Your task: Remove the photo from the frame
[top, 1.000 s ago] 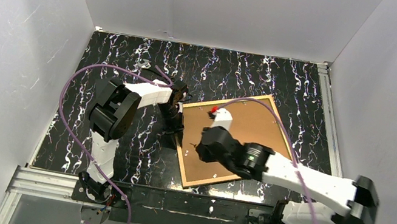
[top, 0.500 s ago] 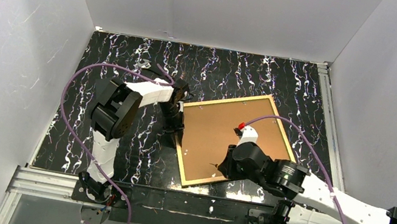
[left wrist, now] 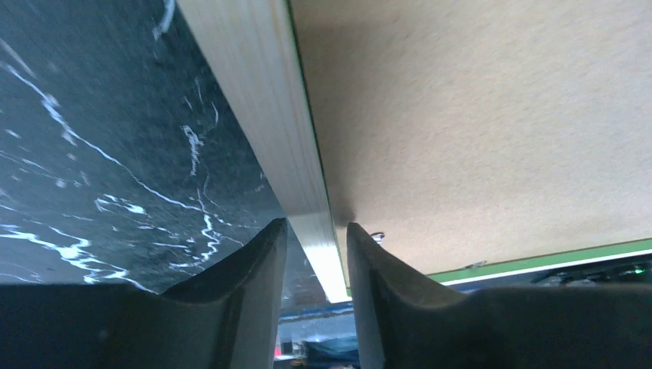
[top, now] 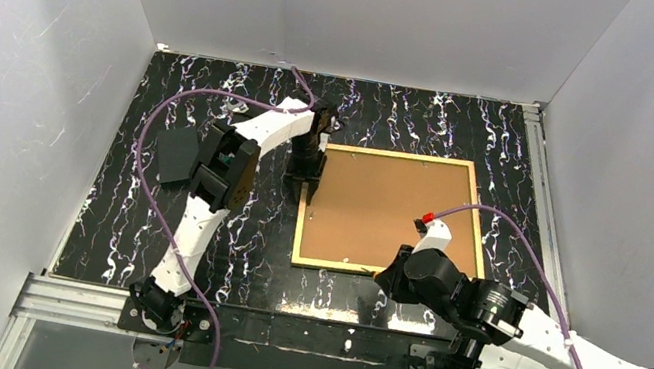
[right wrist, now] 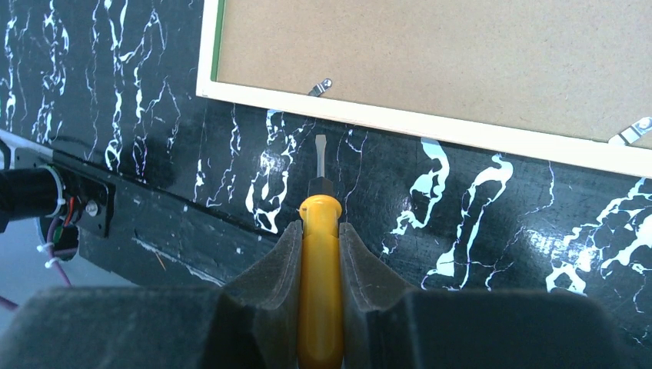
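Observation:
The frame (top: 299,230) lies face down on the black marbled table, its light wood edges around the plain brown backing board (top: 384,210). The photo is hidden beneath that board. My left gripper (top: 311,182) stands at the frame's left side near the far corner. In the left wrist view the left gripper (left wrist: 317,231) is partly open astride the wooden rail (left wrist: 261,100). My right gripper (top: 384,281) hovers just off the frame's near edge, shut on a yellow-handled screwdriver (right wrist: 320,269) whose blade points at that edge (right wrist: 430,127). A metal clip (right wrist: 317,88) sits just beyond the blade.
A second metal clip (right wrist: 634,132) shows farther right on the backing board. A dark flat piece (top: 174,156) lies left of the left arm. White walls close in three sides, and an aluminium rail (top: 79,298) runs along the near edge.
The frame has swung from a tilt to lie square with the table, the left gripper moving away with it. The right gripper drew back from over the board to its near edge.

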Tool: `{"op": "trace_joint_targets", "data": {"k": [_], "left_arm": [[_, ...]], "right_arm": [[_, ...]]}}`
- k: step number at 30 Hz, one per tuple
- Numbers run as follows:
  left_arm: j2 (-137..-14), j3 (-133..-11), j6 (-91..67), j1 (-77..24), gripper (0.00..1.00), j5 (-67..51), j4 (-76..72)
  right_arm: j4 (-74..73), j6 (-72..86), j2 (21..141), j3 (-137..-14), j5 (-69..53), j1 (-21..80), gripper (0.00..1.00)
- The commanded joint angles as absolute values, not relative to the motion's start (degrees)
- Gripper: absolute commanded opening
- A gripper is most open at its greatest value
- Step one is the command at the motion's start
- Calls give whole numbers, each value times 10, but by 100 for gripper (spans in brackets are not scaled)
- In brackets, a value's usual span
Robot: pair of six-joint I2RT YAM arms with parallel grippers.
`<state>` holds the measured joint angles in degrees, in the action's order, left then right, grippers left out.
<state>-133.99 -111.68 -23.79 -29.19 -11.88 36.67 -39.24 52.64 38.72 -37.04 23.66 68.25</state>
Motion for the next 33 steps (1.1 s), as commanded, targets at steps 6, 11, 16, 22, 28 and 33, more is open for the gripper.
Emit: {"op": "trace_joint_targets", "data": {"k": [6, 11, 16, 22, 28, 33], "left_arm": [[-1228, -1044, -235, -285, 87, -101, 450], [-1045, -839, -344, -286, 98, -153, 359], [-894, -621, -550, -290, 98, -153, 228], [-847, -511, -676, -319, 98, -128, 87], [-856, -491, -714, -367, 87, -61, 34], [-905, -494, -705, -379, 70, -27, 10]], "right_arm": [[-392, 555, 399, -389, 265, 681, 1], [-378, 560, 387, -373, 265, 680, 1], [-352, 563, 372, -353, 260, 680, 1], [-355, 561, 360, -354, 255, 678, 1], [-347, 576, 341, -346, 248, 677, 1], [-340, 578, 334, -338, 243, 678, 1]]}}
